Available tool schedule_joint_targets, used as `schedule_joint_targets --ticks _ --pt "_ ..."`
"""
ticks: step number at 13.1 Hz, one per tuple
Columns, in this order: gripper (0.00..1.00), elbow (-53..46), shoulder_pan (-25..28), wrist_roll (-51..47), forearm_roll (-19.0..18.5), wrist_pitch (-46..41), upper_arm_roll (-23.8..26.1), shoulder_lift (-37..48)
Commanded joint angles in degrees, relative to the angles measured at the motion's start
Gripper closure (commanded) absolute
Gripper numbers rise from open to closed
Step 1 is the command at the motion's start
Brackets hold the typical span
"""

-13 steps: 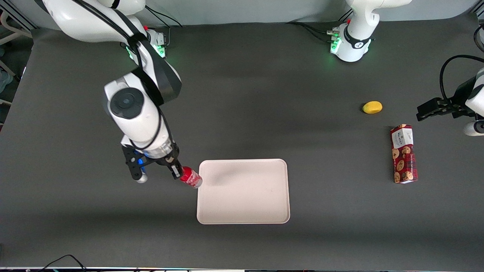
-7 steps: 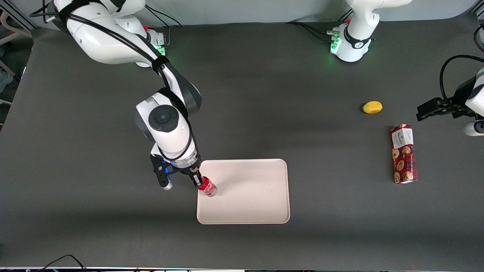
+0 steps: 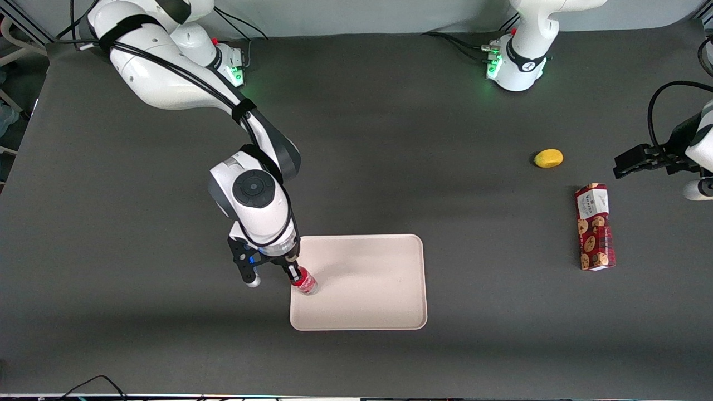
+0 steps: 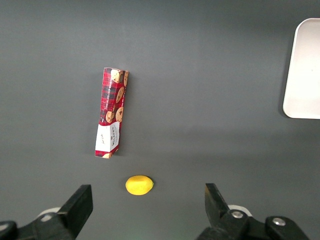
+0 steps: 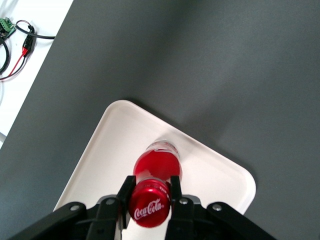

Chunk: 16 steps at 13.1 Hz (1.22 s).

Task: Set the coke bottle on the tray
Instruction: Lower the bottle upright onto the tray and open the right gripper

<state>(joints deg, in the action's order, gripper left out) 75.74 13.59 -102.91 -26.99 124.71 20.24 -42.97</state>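
The hand [image 3: 292, 272] is clamped on the neck of the coke bottle [image 3: 305, 282], just under its cap, holding it upright over the tray [image 3: 367, 289] close to the rim nearest the working arm, apparently so its base meets the tray squarely.

One bottle [image 3: 305, 282] — red, pinched by the neck in the one working gripper [image 3: 292, 274] at the tray's nine-o'clock edge. One tray [image 3: 379, 301]. One cookie box [image 3: 595, 226]. One lemon [image 3: 548, 158] — at the box's eleven o'clock. Four loose things in all.
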Motion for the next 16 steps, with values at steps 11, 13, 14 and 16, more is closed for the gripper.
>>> schedule_joint_targets --ticks 11,13,14,16 --pt "0.03 -2.9 -0.1 -0.9 -1.8 -4.5 -0.1 1.8" --pt "0.00 -5.5 -0.1 -0.4 -1.4 -10.7 0.1 3.8" --pt "0.00 -6.8 -0.1 -0.1 -1.2 -13.9 0.2 4.9" --pt "0.00 -7.0 -1.0 6.1 -0.6 -21.7 0.8 8.8"
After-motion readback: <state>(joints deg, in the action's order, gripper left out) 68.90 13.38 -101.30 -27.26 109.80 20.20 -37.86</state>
